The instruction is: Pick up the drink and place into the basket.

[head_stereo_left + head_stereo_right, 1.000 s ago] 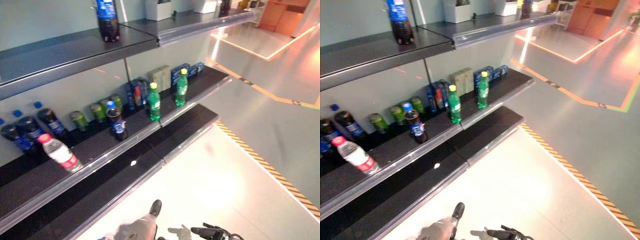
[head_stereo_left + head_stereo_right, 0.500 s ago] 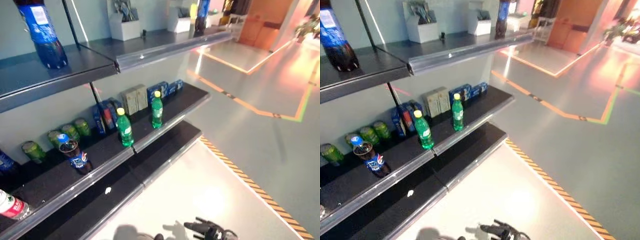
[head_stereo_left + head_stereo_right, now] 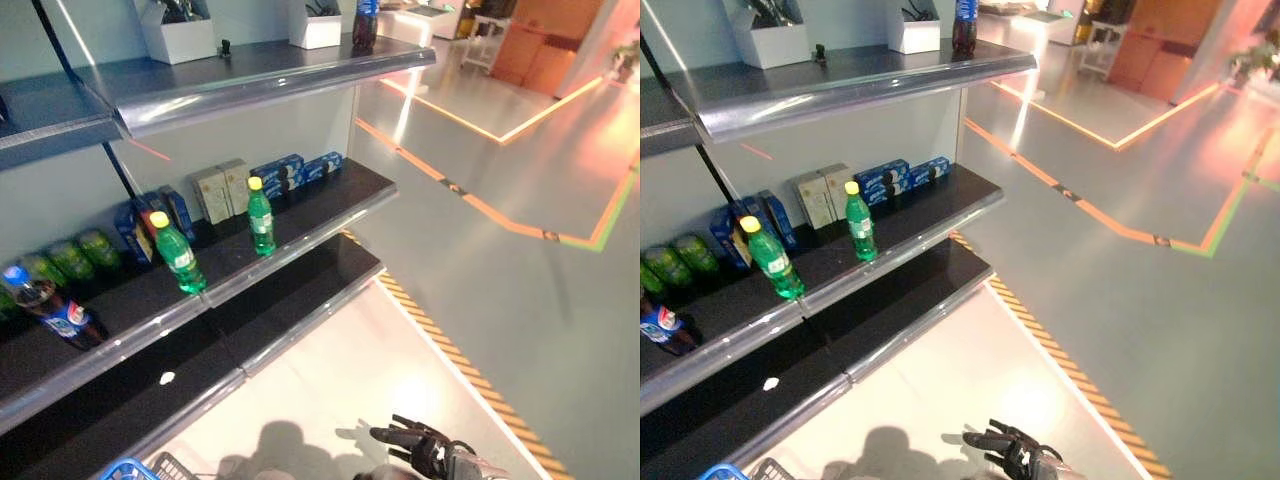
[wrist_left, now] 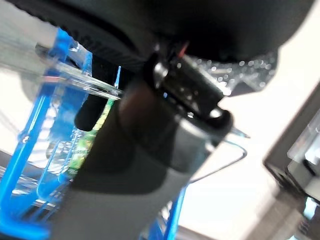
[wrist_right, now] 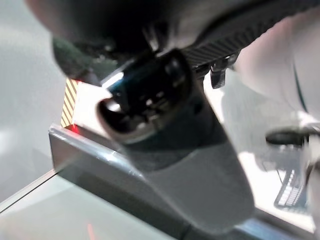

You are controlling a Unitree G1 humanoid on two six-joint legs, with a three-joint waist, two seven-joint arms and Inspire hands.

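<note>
Two green bottles (image 3: 178, 256) (image 3: 260, 216) stand near the front edge of the middle shelf (image 3: 300, 235). A cola bottle (image 3: 52, 310) and green cans (image 3: 70, 256) stand further left. My right hand (image 3: 415, 447) hangs low in front of the shelves, open and empty, far from the drinks. My left hand (image 4: 150, 130) is shut on the thin wire handles (image 4: 236, 152) of the blue basket (image 4: 47, 115). The basket's rim shows at the lower left (image 3: 125, 468). Something clear with a green label (image 4: 82, 145) lies inside it.
Blue boxes (image 3: 295, 170) and grey cartons (image 3: 222, 190) stand at the back of the middle shelf. The top shelf (image 3: 250, 75) holds white bins (image 3: 180, 38) and a cola bottle (image 3: 365, 20). A low black shelf (image 3: 290, 300) juts out. Yellow-black tape (image 3: 450, 345) crosses the floor.
The camera has turned right, so the shelves and drinks slid left in the picture. The blue basket's rim has come into view at the lower left. The right hand stays low.
</note>
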